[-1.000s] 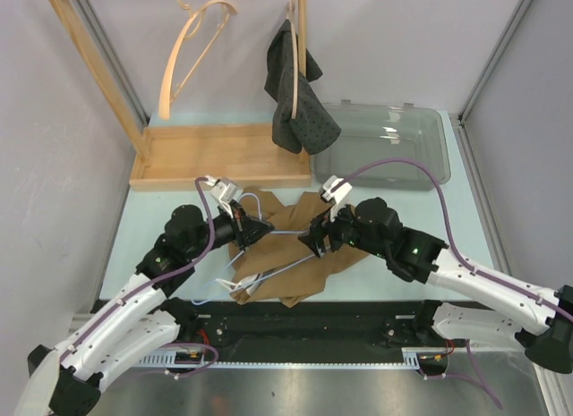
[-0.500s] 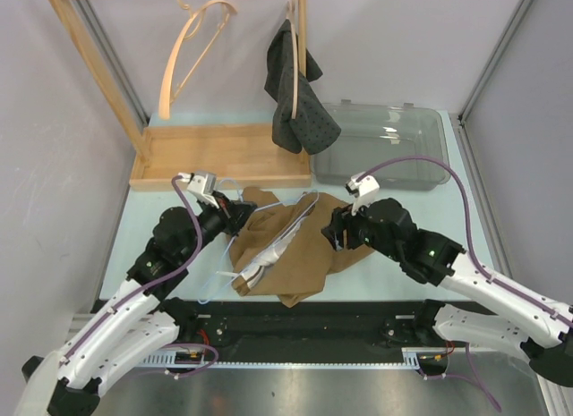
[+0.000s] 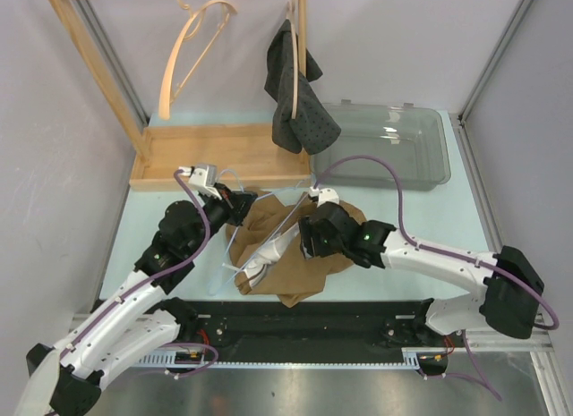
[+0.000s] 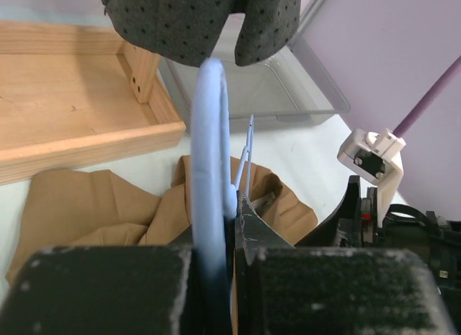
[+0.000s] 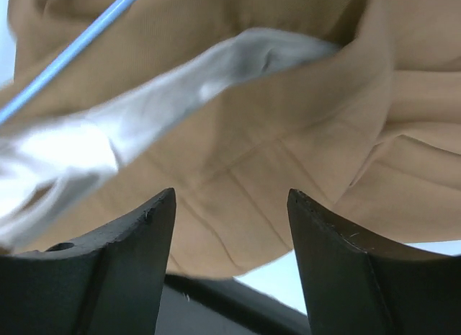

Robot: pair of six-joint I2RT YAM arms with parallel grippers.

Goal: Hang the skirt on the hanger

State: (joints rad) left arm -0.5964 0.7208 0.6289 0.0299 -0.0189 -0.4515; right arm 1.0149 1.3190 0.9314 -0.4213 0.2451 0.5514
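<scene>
Clamping my left gripper (image 4: 225, 230) tight on the thin pale-blue plastic hanger (image 4: 210, 133), I see its hook rise straight past my fingertips. Just beyond and below those fingers, the crumpled tan fabric skirt (image 4: 94, 198) lies on the pale green tabletop (image 3: 448, 215). My right gripper (image 5: 230, 234) hangs close over the same skirt with its fingers apart, gripping nothing. The skirt's white lining (image 5: 180, 90) shows ahead of them. Farther beyond my left fingers are the wooden rack base (image 4: 65, 112), a dark dotted garment (image 4: 194, 25) and a clear plastic bin (image 4: 288, 83).

Pale lilac walls (image 3: 54, 165) enclose a light blue table (image 3: 439, 219) (aluminium posts (image 3: 497, 58) at the corners).
</scene>
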